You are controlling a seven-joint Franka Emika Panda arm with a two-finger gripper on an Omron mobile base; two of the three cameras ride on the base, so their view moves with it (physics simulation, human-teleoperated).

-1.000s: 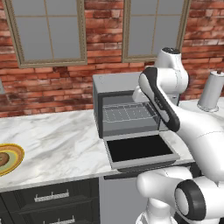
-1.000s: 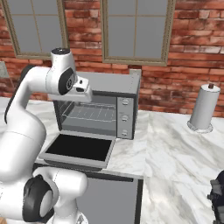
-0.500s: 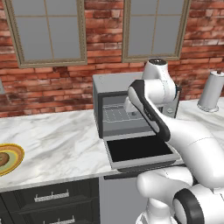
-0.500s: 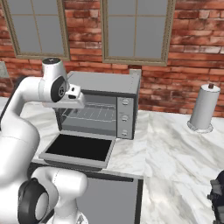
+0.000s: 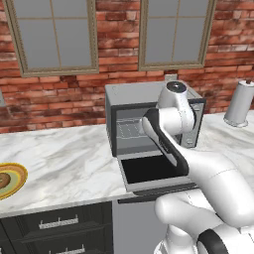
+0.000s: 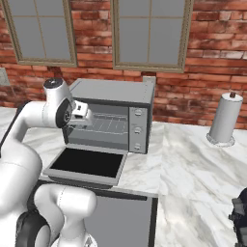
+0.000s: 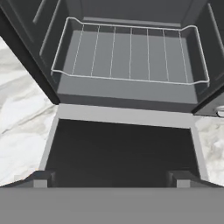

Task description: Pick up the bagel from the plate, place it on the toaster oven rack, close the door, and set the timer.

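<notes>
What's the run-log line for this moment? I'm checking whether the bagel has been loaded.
door: open flat | toaster oven rack: bare | bagel: on plate | gripper: open, over door

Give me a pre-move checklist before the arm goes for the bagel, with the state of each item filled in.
1. Oven door fully down: ok, it lies flat in front of the opening.
2. Rack free to take the bagel: ok, nothing lies on the wire grid.
3. Gripper open and holding nothing: ok, the fingertips stand wide apart above the door.
4. Bagel on the plate: ok, at the far left counter edge, partly cut off by the picture.
5. Counter between oven and plate free of obstacles: ok.
6. Plate within reach without driving the base: cannot tell.
</notes>
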